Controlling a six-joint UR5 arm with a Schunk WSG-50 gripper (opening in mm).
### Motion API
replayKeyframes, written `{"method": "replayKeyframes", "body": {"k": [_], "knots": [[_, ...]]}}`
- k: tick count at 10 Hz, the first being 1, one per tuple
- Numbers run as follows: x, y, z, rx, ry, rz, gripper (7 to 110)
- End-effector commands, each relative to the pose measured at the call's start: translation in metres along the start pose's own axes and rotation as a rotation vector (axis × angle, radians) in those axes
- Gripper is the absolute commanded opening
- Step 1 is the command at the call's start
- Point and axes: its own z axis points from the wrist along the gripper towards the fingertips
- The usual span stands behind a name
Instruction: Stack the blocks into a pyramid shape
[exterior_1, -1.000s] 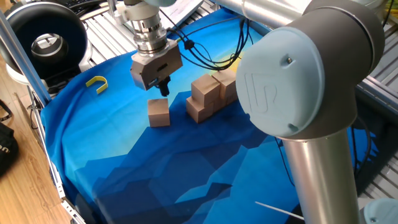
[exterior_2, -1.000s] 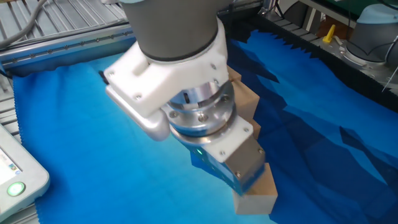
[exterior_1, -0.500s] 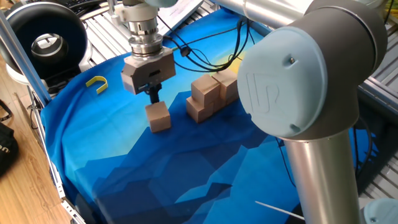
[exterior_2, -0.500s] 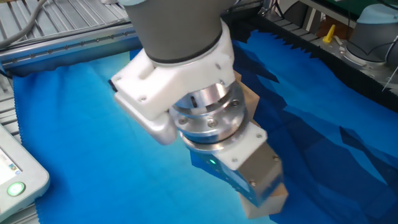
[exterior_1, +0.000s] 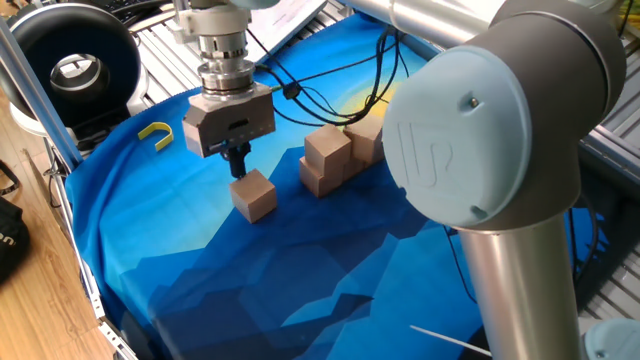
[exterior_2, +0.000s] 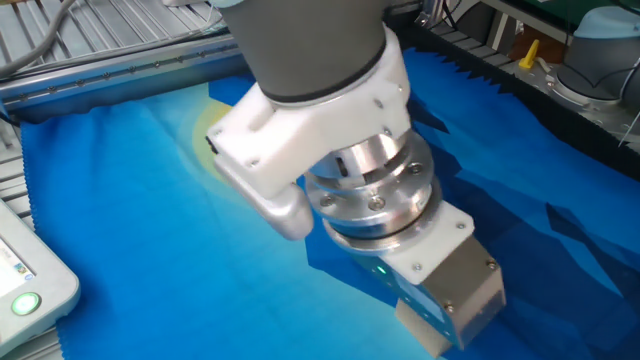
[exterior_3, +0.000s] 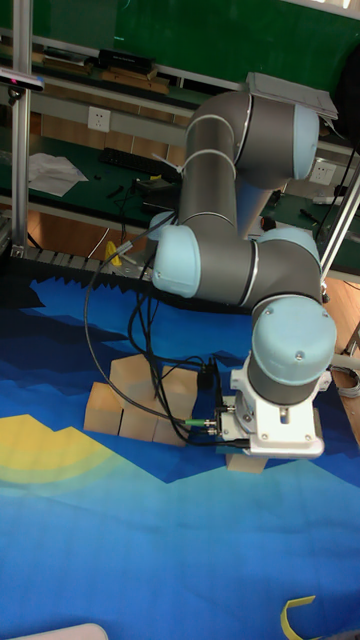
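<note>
One tan block lies alone on the blue cloth. My gripper hangs at its upper left edge, and its dark fingers look pressed together into one narrow stub, touching or just above the block. Several other blocks stand grouped to the right, with one resting on top. In the tall fixed view the lone block peeks out under the gripper housing, and the group sits to the left. In the other fixed view the wrist hides the group, but part of the lone block shows under the gripper.
A small yellow hook piece lies at the cloth's left edge and shows near the bottom of the tall fixed view. A black round device stands beyond the table's left corner. Black cables trail over the block group.
The gripper has moved left and down across the cloth. The lone block beneath it has shifted slightly toward the front and turned a little.
</note>
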Motion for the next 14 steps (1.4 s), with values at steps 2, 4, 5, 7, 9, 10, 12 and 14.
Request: {"method": "replayKeyframes", "body": {"k": [2, 4, 5, 7, 9, 10, 12, 14], "knots": [[-0.007, -0.016, -0.016, 0.108, -0.002, 0.029, 7], [-0.02, -0.045, -0.045, 0.228, -0.016, -0.009, 7], [-0.022, -0.057, -0.066, 0.28, -0.009, -0.029, 7], [-0.02, -0.084, -0.111, 0.395, -0.009, -0.055, 7], [-0.002, -0.061, -0.124, 0.304, 0.005, -0.074, 7], [0.013, -0.049, -0.125, 0.28, 0.004, -0.054, 7], [0.047, -0.024, -0.126, 0.212, 0.016, -0.012, 7], [0.084, 0.006, -0.117, 0.132, 0.04, 0.022, 7]]}}
